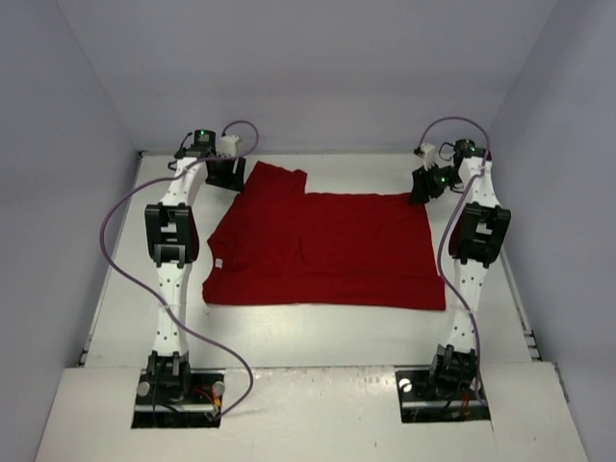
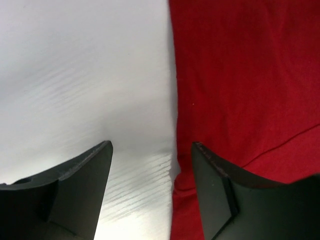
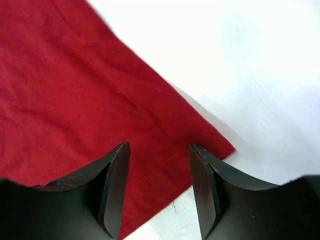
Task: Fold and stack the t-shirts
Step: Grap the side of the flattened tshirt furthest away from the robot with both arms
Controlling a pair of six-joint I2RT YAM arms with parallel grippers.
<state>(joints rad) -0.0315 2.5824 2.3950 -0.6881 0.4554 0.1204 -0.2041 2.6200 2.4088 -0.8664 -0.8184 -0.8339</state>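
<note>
The dark red t-shirt lies flat on the white table, spread across the middle. My left gripper is open at the shirt's far left corner, beside the sleeve. In the left wrist view the gripper straddles the shirt's edge, with white table between the fingers. My right gripper is open at the shirt's far right corner. In the right wrist view the gripper hangs over the corner of red cloth. Neither gripper holds anything.
The white table is walled by pale panels at the back and sides. The arm bases stand at the near edge. Purple cables loop beside each arm.
</note>
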